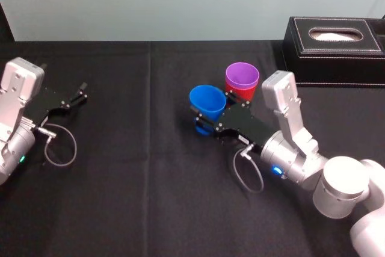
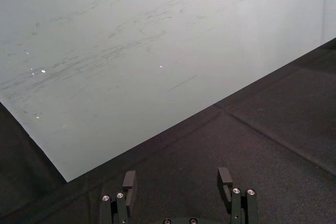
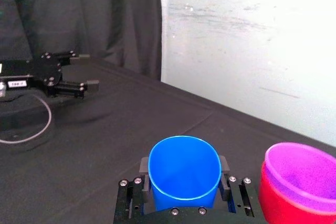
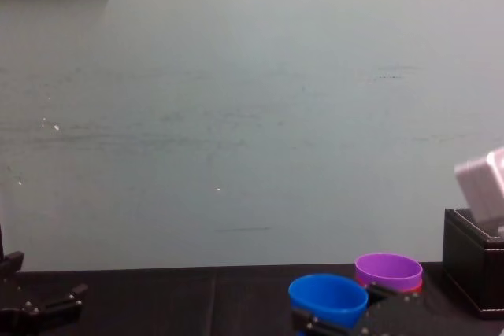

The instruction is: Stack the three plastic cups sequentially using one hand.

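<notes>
Checking in from the remote station. The right gripper has its jaws clamped on the blue cup, one finger on each side of the wall, with the cup upright and mouth up. I can't tell whether its base is on the black table or just off it.

Right beside it, on the far right side, the purple cup sits nested inside the red cup, so only a band of red shows under the purple rim. On the right wrist cam there's a narrow gap between the blue cup and that pair, and one of the gripper's fingers sits in that gap, so it's tight there.

A black stitched tissue box is at the back right corner, near the cups but not touching them. A loop of cable hangs off the right wrist.

The left gripper is parked well off at the left edge of the table, jaws apart and holding nothing. A pale wall runs behind the table.
</notes>
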Motion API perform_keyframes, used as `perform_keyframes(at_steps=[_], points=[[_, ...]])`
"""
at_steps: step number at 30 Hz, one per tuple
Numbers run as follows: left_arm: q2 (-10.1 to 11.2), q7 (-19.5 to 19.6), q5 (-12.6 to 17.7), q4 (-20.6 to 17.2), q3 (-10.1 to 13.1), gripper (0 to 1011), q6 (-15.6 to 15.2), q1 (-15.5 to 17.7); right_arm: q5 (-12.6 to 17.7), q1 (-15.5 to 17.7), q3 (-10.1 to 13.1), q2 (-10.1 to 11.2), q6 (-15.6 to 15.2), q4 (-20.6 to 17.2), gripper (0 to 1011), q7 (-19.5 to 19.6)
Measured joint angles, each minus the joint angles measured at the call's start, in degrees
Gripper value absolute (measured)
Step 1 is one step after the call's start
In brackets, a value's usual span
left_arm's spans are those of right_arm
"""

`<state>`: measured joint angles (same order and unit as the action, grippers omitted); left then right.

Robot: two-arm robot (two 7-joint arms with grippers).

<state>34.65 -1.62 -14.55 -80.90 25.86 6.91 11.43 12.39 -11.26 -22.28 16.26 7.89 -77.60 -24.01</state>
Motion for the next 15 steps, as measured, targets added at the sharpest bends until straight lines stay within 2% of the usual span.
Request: perform_keyframes(at_steps=[8,15], points=[[0.0,0.0,0.0,0.0,0.0,1005,0.0,0.0,1.7,-1.6,1.8,1.8,-5.6,-5.2,731,0.1],[0.0,0.0,0.0,0.0,0.0,1005,0.0,0.0,4.3,-4.3,3.2,2.8,-8.8,-6.9,731,-0.4]])
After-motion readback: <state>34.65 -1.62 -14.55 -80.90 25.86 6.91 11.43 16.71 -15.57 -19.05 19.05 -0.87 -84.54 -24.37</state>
